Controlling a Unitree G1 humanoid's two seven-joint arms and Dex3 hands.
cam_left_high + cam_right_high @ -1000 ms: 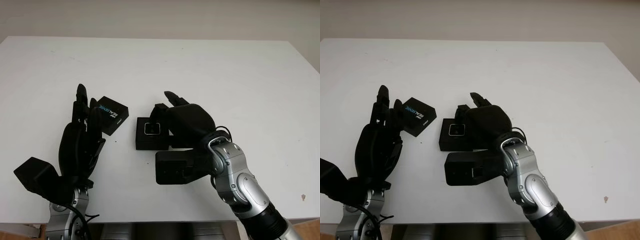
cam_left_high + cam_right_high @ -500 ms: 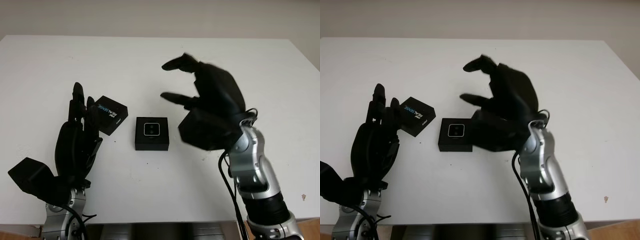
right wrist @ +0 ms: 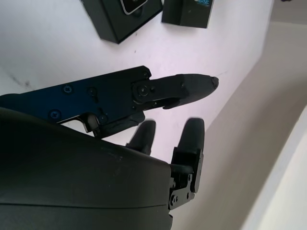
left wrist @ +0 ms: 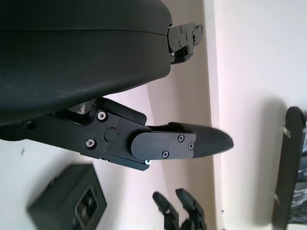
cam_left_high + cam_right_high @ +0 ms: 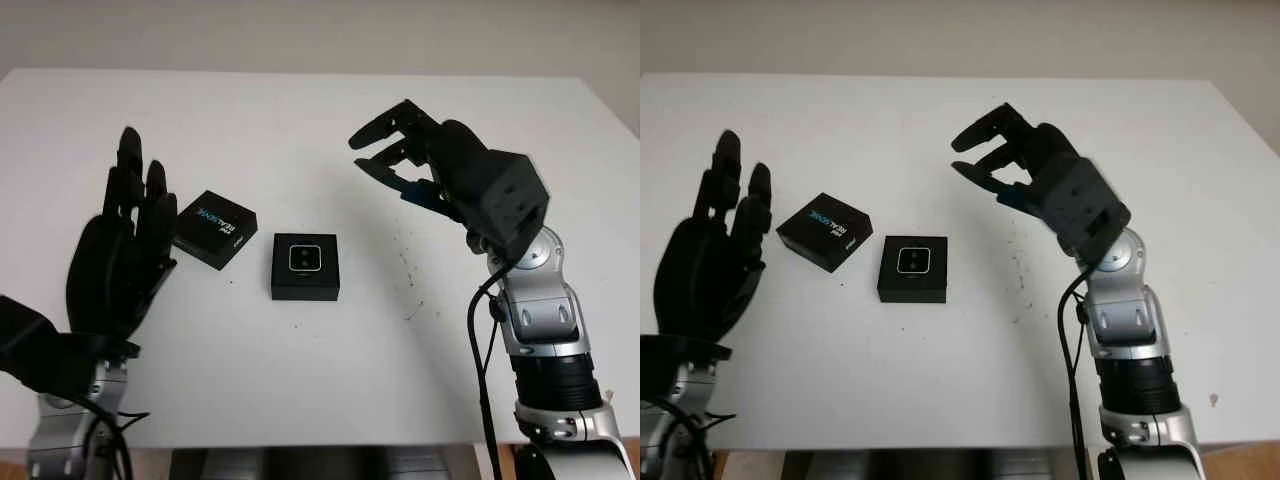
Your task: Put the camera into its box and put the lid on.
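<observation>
Table (image 5: 300, 130), white, fills my head view. Near its middle sits the open black box (image 5: 305, 266) with the camera (image 5: 304, 258) apparently nested inside, lens face up. Just to its left lies the lid (image 5: 214, 229), printed side up, not touching it. My left hand (image 5: 115, 262) hovers open beside the lid, holding nothing. My right hand (image 5: 425, 160) is raised above the table right of the box, empty and open.

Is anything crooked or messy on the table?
A little. The lid lies off the box, turned at an angle beside it. Small dark specks dot the white table right of the box. Nothing looks broken.
</observation>
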